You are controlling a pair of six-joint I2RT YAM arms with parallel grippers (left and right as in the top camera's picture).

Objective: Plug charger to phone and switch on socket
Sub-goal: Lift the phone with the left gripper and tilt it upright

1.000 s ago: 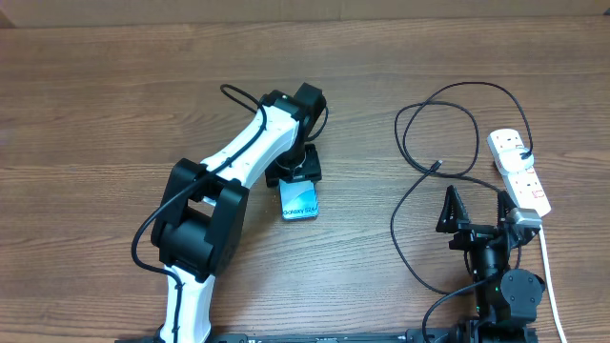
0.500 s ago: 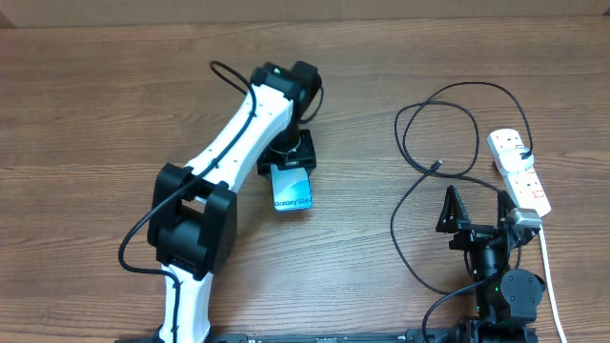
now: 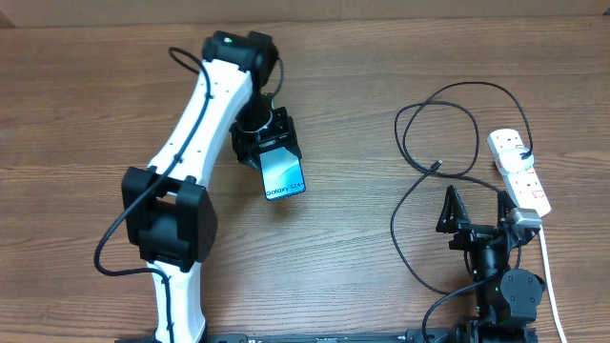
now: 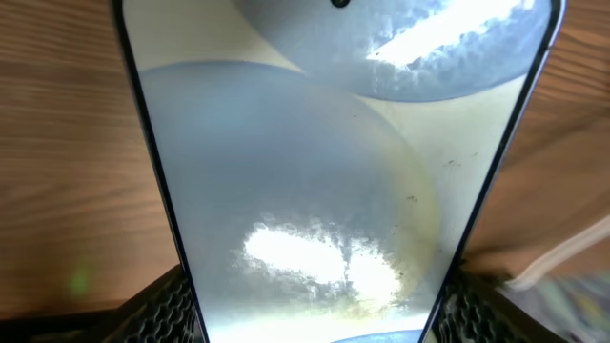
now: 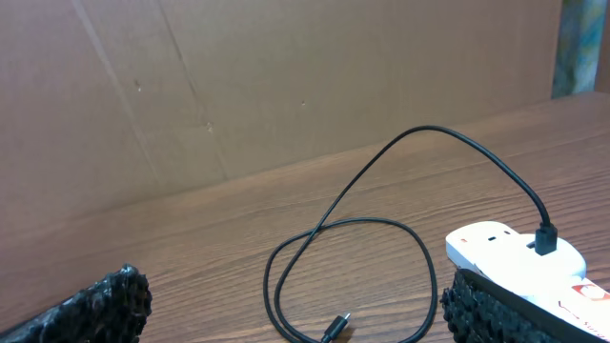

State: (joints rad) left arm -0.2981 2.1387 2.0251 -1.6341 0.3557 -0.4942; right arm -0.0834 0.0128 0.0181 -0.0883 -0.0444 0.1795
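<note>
My left gripper (image 3: 267,143) is clamping the Galaxy phone (image 3: 284,177), well left of the power strip (image 3: 519,171). My right gripper (image 3: 474,208) is hanging wide open beside that strip, with the charger cable (image 5: 419,129) looping between.

Left gripper (image 3: 269,150) seemingly clamped, right gripper (image 3: 476,196) agape.

Wooden table (image 3: 86,105): brown, grained boards were shown from overhead, the grain running left to right. Along the far edge a pale strip (image 3: 381,8) was seen, too narrow to be identified. In the right wrist view a plain brown cardboard panel (image 5: 286,86) was shown standing upright at the far side of the table, marked by faint creases. A blurred teal patch (image 5: 583,43) was visible beyond its right end; its nature could not be told.
</note>
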